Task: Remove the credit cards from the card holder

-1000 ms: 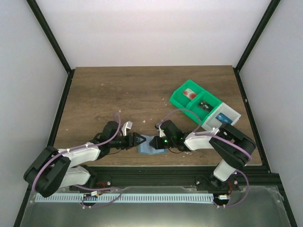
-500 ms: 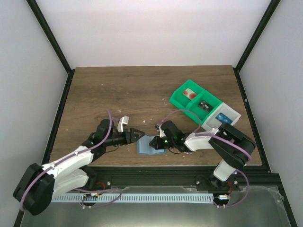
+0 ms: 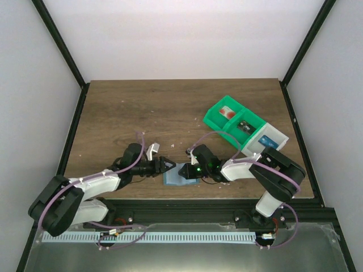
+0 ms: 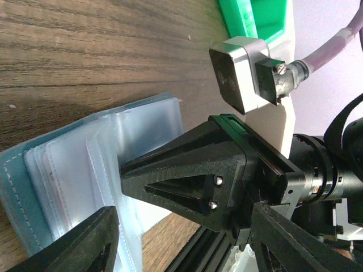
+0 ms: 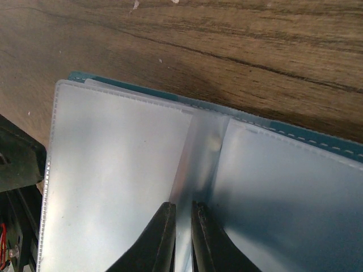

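Observation:
The light-blue card holder lies open near the table's front edge, its clear sleeves facing up. It also shows in the left wrist view and the right wrist view. My right gripper is on the holder's right part. Its fingers are closed on the clear fold at the centre crease. My left gripper sits at the holder's left edge. Its jaws are wide apart and empty, on either side of the right gripper's black wedge. No credit card shows plainly in the sleeves.
A green and white compartment bin stands at the back right. It holds a red-and-white item, a dark item and a blue item. Its green corner shows in the left wrist view. The table's front edge lies just in front of the holder.
My left arm pulled up and away half a second ago and has come back down to the holder's left edge. My right gripper has stayed on the holder.

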Robot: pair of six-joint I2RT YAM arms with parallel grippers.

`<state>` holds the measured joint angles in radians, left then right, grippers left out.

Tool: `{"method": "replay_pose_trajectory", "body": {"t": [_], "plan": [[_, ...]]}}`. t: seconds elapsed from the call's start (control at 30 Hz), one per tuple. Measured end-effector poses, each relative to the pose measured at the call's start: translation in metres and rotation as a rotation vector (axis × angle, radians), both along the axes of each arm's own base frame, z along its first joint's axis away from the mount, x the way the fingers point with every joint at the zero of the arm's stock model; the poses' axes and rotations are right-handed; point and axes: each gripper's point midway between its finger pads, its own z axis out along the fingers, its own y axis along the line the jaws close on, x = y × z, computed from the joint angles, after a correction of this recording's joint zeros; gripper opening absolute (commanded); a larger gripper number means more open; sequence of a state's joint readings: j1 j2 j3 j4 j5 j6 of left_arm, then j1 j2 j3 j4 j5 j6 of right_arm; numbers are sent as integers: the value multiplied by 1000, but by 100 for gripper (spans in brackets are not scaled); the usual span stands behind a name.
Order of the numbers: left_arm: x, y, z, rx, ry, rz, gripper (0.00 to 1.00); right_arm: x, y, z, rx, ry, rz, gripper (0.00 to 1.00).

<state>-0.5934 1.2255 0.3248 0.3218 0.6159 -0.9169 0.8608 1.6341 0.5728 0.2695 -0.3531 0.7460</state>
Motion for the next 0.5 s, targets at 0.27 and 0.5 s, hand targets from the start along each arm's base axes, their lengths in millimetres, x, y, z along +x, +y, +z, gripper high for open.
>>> {"method": "replay_pose_trajectory", "body": {"t": [0.27,0.5], "plan": [[-1,-3,-4,-19,-1,-15,58,0,0,0,1,2,-3,10],[-6,-1,-10,-27,20,-14,52,0,0,0,4,3,-6,10]]}}
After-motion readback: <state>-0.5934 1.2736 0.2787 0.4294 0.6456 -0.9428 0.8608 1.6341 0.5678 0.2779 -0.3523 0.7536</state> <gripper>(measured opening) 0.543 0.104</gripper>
